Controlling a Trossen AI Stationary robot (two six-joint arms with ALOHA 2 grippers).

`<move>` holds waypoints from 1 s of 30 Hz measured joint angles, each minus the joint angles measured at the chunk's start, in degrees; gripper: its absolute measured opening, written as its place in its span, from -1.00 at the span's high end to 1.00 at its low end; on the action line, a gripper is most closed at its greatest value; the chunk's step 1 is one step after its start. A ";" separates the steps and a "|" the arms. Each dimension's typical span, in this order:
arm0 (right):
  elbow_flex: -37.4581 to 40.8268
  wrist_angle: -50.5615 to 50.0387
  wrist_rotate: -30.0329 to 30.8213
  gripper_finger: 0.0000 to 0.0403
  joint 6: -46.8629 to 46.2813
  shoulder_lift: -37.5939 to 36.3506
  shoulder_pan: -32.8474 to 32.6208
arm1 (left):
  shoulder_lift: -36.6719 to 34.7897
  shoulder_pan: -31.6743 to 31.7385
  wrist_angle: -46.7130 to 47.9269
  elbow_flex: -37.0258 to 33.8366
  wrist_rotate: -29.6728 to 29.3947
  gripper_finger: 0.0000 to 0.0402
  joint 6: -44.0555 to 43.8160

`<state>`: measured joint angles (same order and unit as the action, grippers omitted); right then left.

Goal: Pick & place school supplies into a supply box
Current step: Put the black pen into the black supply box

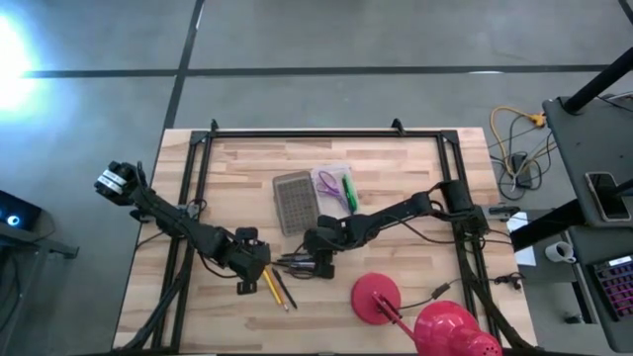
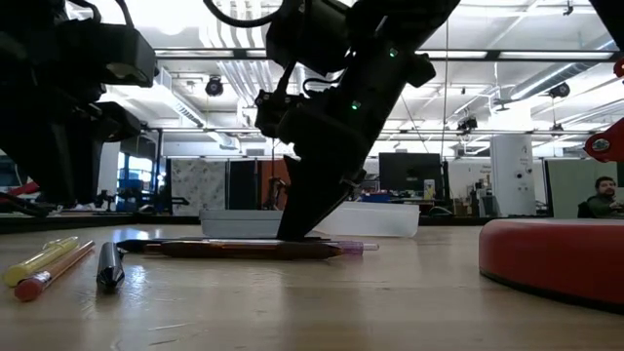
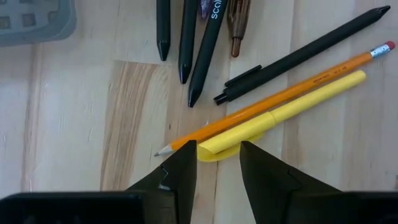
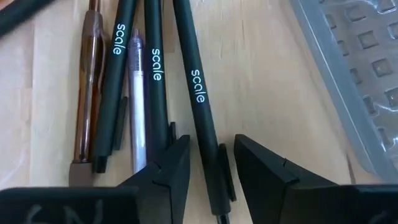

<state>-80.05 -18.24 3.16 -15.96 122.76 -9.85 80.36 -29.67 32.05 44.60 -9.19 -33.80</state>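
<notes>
**Both arms down over the loose pens, nothing lifted yet**

On my right arm, the right gripper [image 4: 206,171] has its fingers parted narrowly and lowered astride one black "scale"-printed pen [image 4: 200,99]; I see a gap on either side, so I judge it not yet clamped. That pen lies just apart from two more black printed pens [image 4: 134,81], a clear-barrelled pen [image 4: 137,118] and a brown translucent pen [image 4: 89,87]. The ribbed grey lid [image 4: 354,74] of the supply box sits just beside this bundle.

My left gripper [image 3: 217,171] hovers with fingers narrowly apart over the blunt end of a yellow highlighter [image 3: 292,102], which lies touching an orange pencil [image 3: 280,99] with a pink eraser; a plain black pen [image 3: 305,53] lies just beyond them.

From above, the clear plastic supply box [image 1: 341,203] is open in the middle of the wooden desk [image 1: 415,168], already holding purple-handled scissors [image 1: 327,185] and a green marker [image 1: 349,188], with its lid lying alongside. A red round-based lamp [image 1: 376,297] stands near the front edge.

What worries me:
- The right fingers may pinch a neighbouring pen along with the chosen one, since the barrels lie close; the extra one could drop mid-carry.
- A round barrel gripped near its clip end could swing or slip out.
- On the left, closing could catch the pencil tip beside the highlighter and flick it away.
- Both arms work close together; a lift by either could brush the other.
</notes>
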 joint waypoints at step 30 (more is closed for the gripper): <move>-1.25 -4.42 -5.05 0.93 -4.03 -5.48 -0.07 | 0.00 0.11 -0.01 0.00 -0.60 0.47 0.00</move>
<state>-81.30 -22.65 -1.89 -19.99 117.27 -9.91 80.36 -29.56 32.04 44.60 -9.79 -33.80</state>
